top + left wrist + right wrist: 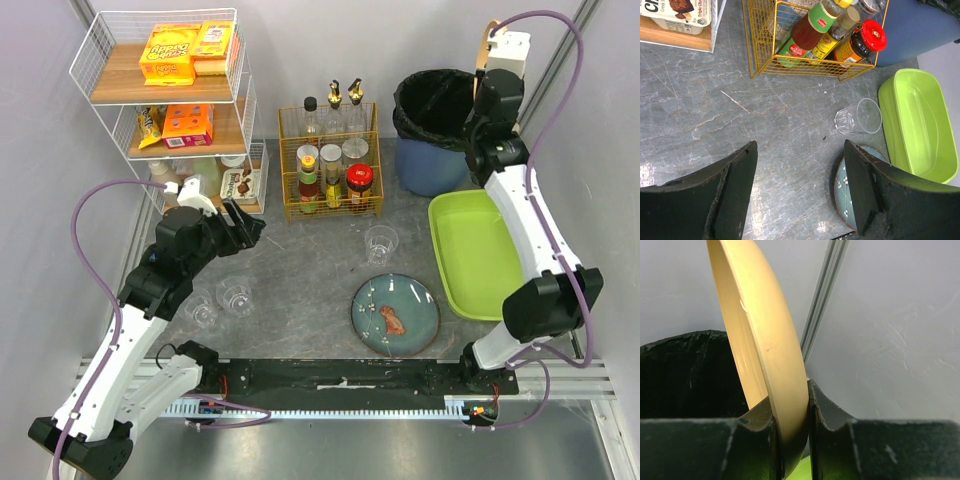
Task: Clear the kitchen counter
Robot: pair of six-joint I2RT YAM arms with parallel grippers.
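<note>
1. Fingers: the right gripper (790,412) is clamped on the rim of a cream plate (757,340). The plate is held on edge above the black-lined bin (432,125), far beyond and to the right of the blue plate (395,313).
2. The left gripper (800,145) hangs with its jaws spread and nothing between them. It is over the kitchen counter (300,270), beyond and well to the left of the blue plate.
3. Task's thing: the kitchen counter is the grey stone-patterned surface under the blue plate, running from the arm bases to the back wall.
4. Progress (judged): early. Only the cream plate is off the counter. The lime-green tray (475,250), just right of the blue plate, holds nothing.
5. Left to clear (judged): the blue plate, which bears one brown scrap (390,320), and every glass.
6. Count, tableware:
   - three clear glasses: one (380,243) just beyond the blue plate, and two (235,295) (200,312) well to its left
   - two plates: one blue, one cream
7. Count, fixtures:
   - one tray and one bin
   - one yellow wire caddy (330,165) of bottles beyond the blue plate; the bottles are too crowded to count
   - one white wire rack (165,100) far beyond and to the left of the blue plate
</note>
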